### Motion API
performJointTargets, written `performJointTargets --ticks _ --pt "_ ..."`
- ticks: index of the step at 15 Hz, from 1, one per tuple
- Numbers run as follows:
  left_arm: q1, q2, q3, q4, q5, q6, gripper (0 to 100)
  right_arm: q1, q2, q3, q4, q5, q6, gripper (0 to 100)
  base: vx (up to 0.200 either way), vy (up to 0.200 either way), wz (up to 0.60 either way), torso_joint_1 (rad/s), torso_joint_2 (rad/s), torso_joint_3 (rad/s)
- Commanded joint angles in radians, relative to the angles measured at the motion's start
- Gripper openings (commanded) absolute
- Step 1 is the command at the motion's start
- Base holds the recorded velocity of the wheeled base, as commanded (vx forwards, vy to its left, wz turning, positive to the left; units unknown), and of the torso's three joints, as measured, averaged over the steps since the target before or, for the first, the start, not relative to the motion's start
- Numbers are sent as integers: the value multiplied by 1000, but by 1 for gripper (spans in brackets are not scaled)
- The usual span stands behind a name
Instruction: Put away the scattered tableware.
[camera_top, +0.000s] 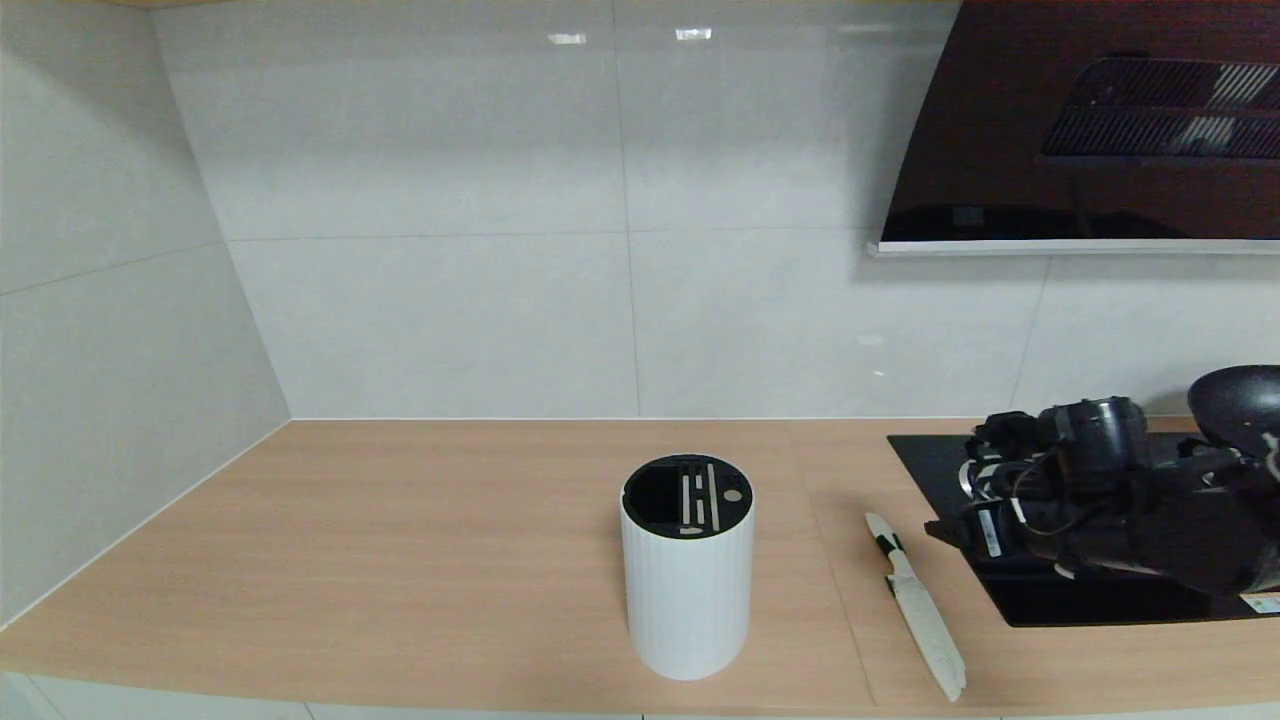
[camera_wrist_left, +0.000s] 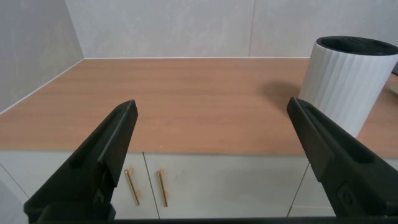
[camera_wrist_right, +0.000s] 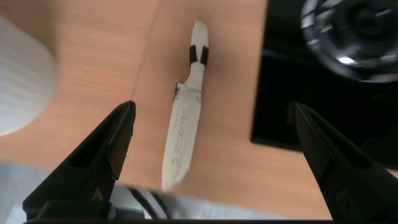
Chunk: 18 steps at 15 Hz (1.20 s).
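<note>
A: Spotted the knife (camera_top: 915, 605)?
B: Yes. Lying flat on the wooden counter (camera_top: 400, 560), between the white knife block (camera_top: 687, 580) and the black cooktop (camera_top: 1100, 605), touching neither. With the handle toward the wall and the blade toward the front edge
A: And the right gripper (camera_wrist_right: 211, 112)?
B: Hanging up to the right of that knife, not touching it. With fingers spread wide apart and nothing between them
A: And the left gripper (camera_wrist_left: 211, 104)?
B: Out by the front edge of the counter, well apart from the knife block. Also with fingers wide apart, also holding nothing
A: So which step?
B: Looks like the very first one: getting ready to grab the knife. Not picked up yet, not put away yet
A: What to do next, then?
B: Probably go left and down, set one finger on each side of the handle, and squeeze shut. After that, lift, tip the blade down, and slide it into one of the thin slots (camera_top: 700, 495) on top of the knife block
A: Anything to watch for?
B: So thin and so flat on the wood, likely hard to get hold of. Maybe better to pinch the thicker handle than the blade
</note>
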Motion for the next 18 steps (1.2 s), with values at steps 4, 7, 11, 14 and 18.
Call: performJointTargets --ticks 4,7,11,14,18 --pt "0 0 0 0 0 0 100 20 318 -85 -106 5 17 100 0 0 0 0 0 0" --pt "0 0 0 0 0 -3 100 34 392 -111 -143 0 29 100 0 0 0 0 0 0" --pt "0 0 0 0 0 -3 100 34 430 -130 -145 2 28 100 0 0 0 0 0 0" --pt "0 0 0 0 0 -3 100 34 439 -142 -143 0 29 100 0 0 0 0 0 0" --pt "0 0 0 0 0 -3 100 34 449 -150 -143 -1 29 100 0 0 0 0 0 0"
